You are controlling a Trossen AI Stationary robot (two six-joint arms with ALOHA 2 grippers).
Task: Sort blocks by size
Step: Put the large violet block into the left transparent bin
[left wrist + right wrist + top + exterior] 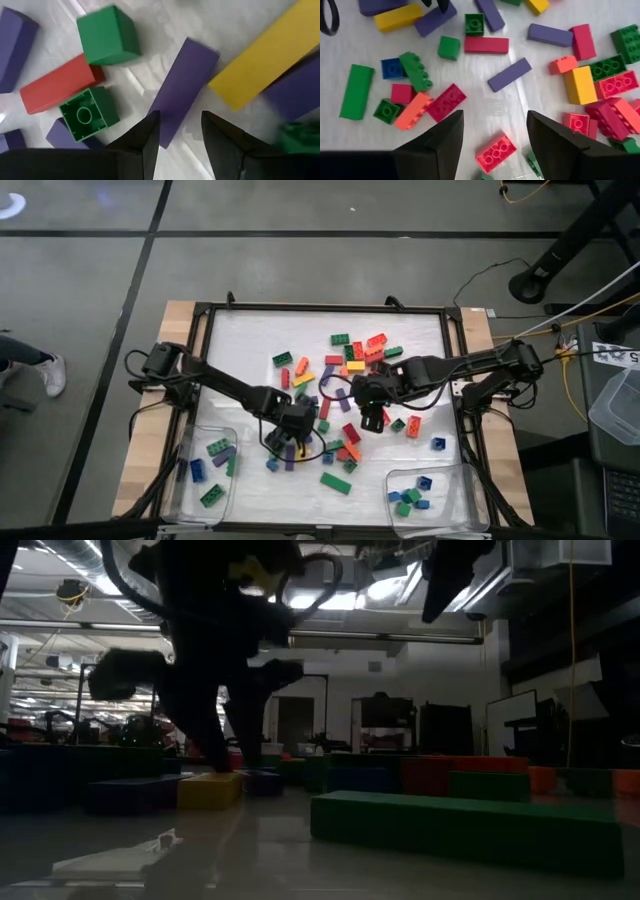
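While the left claw (180, 135) hangs low over the clutter near the front of the tabletop (250, 340), its fingers part-spread with nothing between them, we see a long purple brick (182, 87) lying just ahead of the gap, its near end reaching toward the fingertips. The brick lies at a slant to the fingers, so we judge that a careless closing could catch only its corner and spin it away, or nudge the long yellow brick (265, 55) whose end lies against it. A green square brick (89, 114) lies upside down close by, touching a long red brick (60, 87), and a broad sweep might drag those along too. The right claw (492, 132) hovers over the middle of the pile, fingers spread wide and empty, with a red studded brick (495, 152) right below it. Both arms work close together, so we think a collision is the larger risk if both descend at once. Most blocks (345, 395) remain scattered; a few sit in the left clear tray (200, 435) and the right clear tray (445, 475). A misjudged carry could put a long brick among the small ones.
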